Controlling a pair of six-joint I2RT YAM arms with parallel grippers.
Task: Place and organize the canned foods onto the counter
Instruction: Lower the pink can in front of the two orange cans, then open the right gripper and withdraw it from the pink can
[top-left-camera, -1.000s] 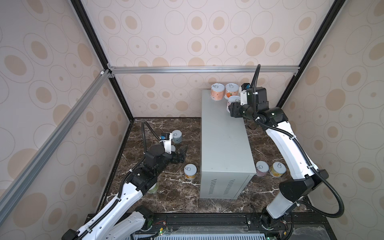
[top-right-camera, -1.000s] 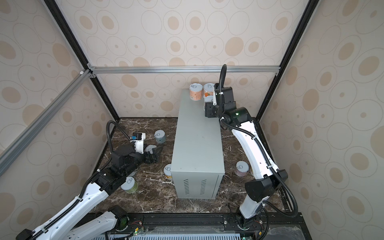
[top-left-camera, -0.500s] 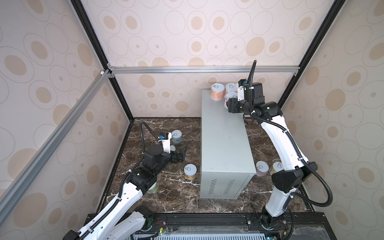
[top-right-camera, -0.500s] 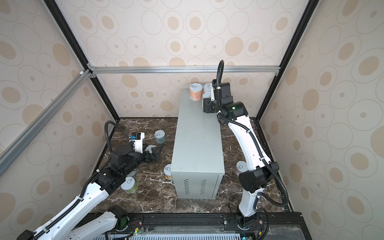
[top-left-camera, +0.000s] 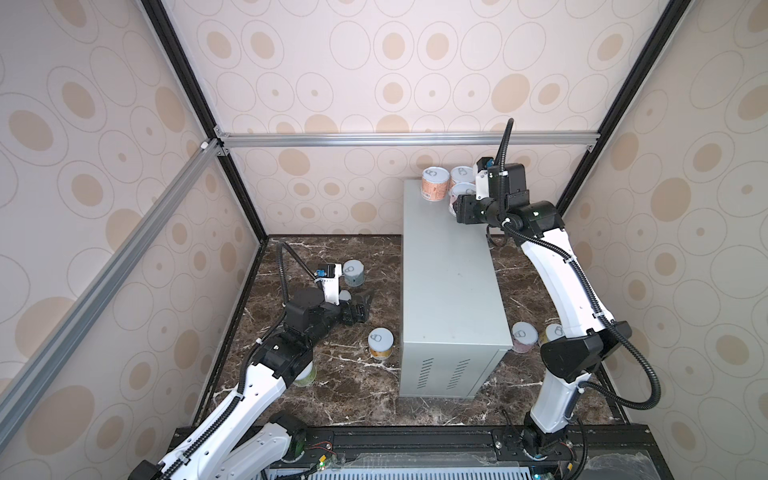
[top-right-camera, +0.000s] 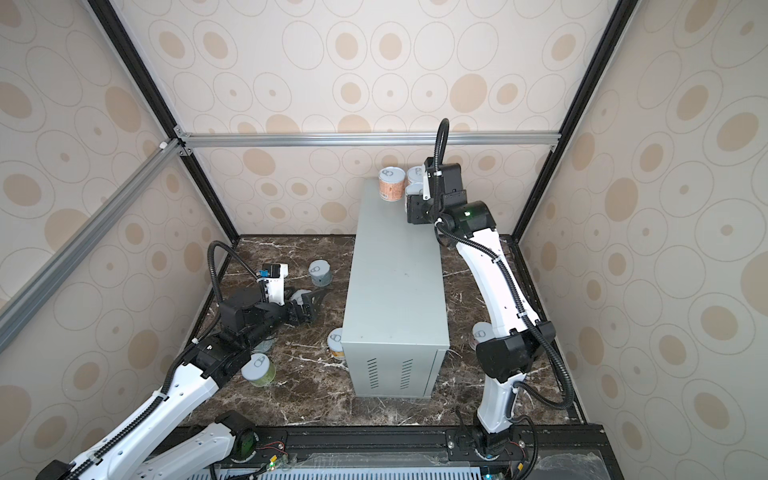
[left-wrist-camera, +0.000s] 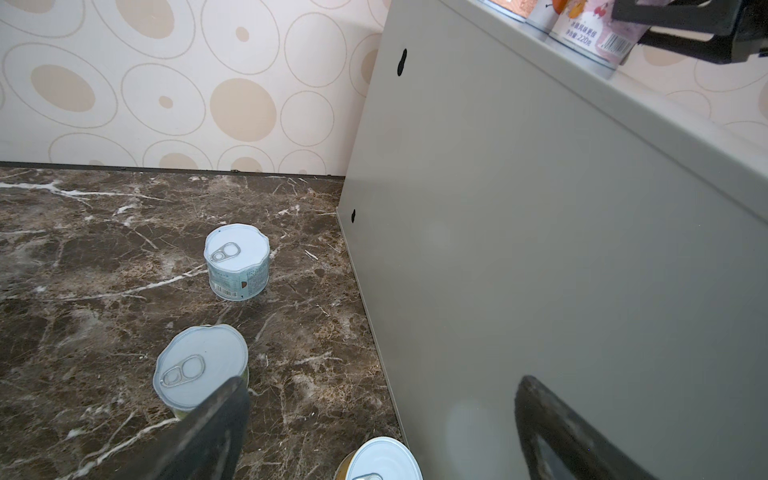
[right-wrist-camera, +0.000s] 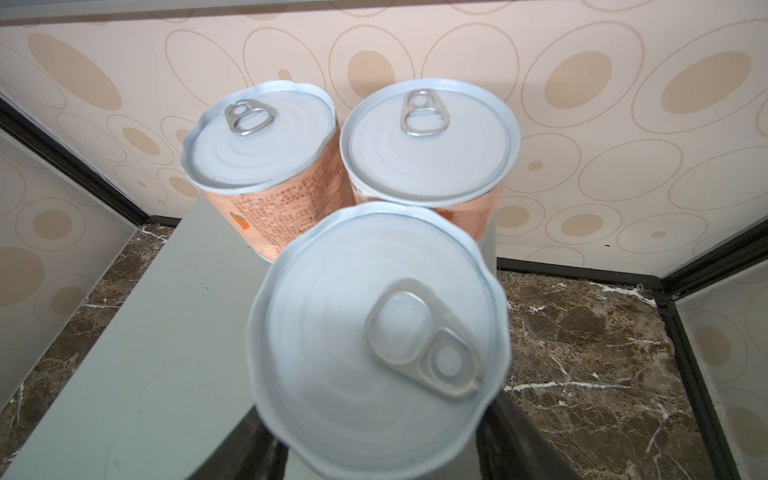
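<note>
**Pink can in the right claw at the counter's far end**

Nearest, low in a top view, the counter (top-left-camera: 449, 282) shows its vented end. It is a tall grey sheet-metal box with a flat matt top and sharp edges. Beside it on the brown, white-veined marble floor (top-left-camera: 353, 395) stand a yellow can (top-left-camera: 380, 343) at lower centre and a green can (top-right-camera: 259, 370) half under the left arm. A pair of cans (top-left-camera: 524, 337) sits at lower right behind the right arm. The left claw (top-left-camera: 359, 307) hovers left of centre, jaws wide and empty. A blue can (top-left-camera: 354, 273) stands just beyond it.

Farthest, above centre and to the right, two orange cans (right-wrist-camera: 262, 166) stand touching at the counter's back end. The right claw (top-left-camera: 455, 204) is closed on the pink can (left-wrist-camera: 590, 37) just in front of them, near the counter's right edge. Whether its base rests on the top or hangs just above it I cannot tell.

Each can is a short, stiff metal cylinder with a silvery ribbed lid, a raised rim and a pull-tab. They are probably full, so fairly heavy for their size. They should not crush, but the smooth paper label may slip in the jaws. The best hold is across the side wall at mid-height, clear of rim and tab. So near the edge, the pink can could tip off if let go askew
</note>
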